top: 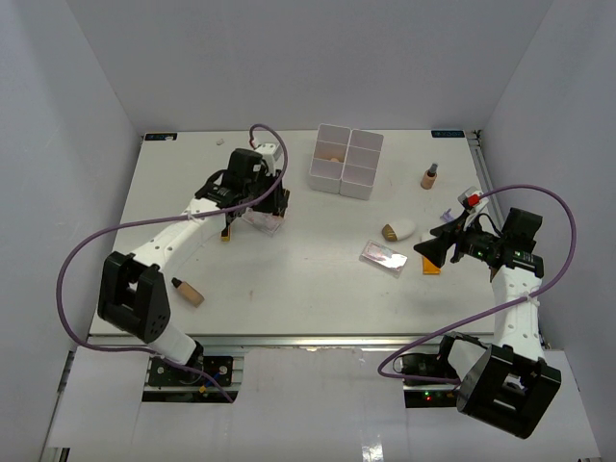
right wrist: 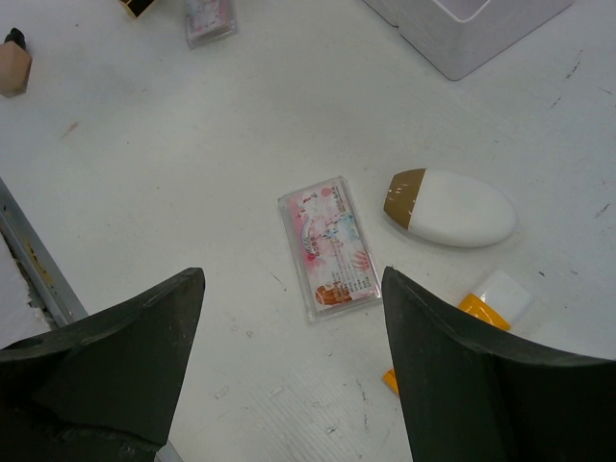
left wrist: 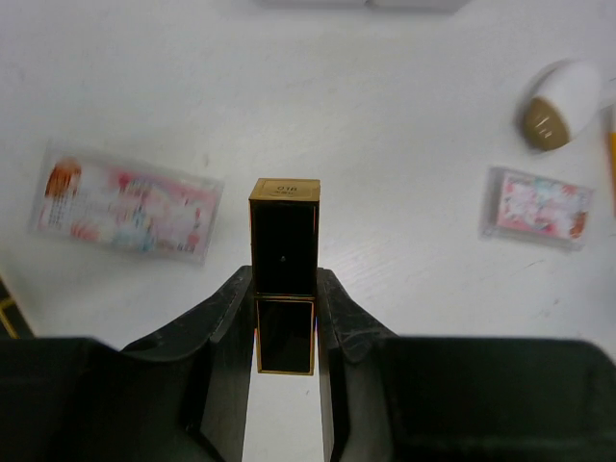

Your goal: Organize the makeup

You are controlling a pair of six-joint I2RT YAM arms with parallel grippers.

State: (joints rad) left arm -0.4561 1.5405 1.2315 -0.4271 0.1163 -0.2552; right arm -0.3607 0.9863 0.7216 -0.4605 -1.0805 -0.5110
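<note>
Seen clenched on the black-gold lipstick (left wrist: 284,231): left gripper (left wrist: 284,289), left of centre on the table (top: 289,298), toward the far side, just beside one pink flat packet (left wrist: 125,204). Hung slack-jawed and empty at the right: right gripper (right wrist: 292,279), near a second pink packet (right wrist: 327,252), the white-gold piece (right wrist: 452,207) and the orange tube (right wrist: 491,300). Pictured farther back: white compartment box (top: 345,161), beige sponge (top: 330,158) in one cell, tan dark-capped bottle (top: 430,177) upright to its right.
</note>
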